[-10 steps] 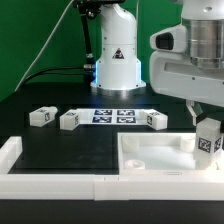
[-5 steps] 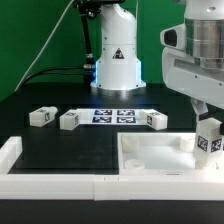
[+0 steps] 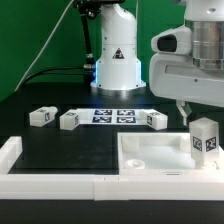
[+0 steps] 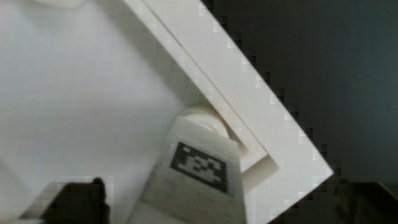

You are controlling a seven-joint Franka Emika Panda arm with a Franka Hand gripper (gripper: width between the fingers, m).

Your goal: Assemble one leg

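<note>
My gripper (image 3: 199,119) hangs at the exterior view's right, over the near right corner of the large white tray-like panel (image 3: 150,158). It is open around one leg (image 3: 204,138), a small white block with a square tag, which stands upright at that corner. In the wrist view the leg (image 4: 205,170) runs down between my fingers (image 4: 80,203), with my gripper (image 4: 205,208) over it, against the panel's raised rim (image 4: 231,90). A narrow strip shows between the dark finger and the leg.
Three more legs (image 3: 41,116) (image 3: 69,120) (image 3: 155,120) lie in a row on the black table beside the marker board (image 3: 113,115). Long white border bars (image 3: 60,186) run along the front and the exterior view's left. The robot base (image 3: 115,60) stands behind.
My hand has opened and turned. The leg has turned with it and now shows two faces, standing at the panel's corner.
</note>
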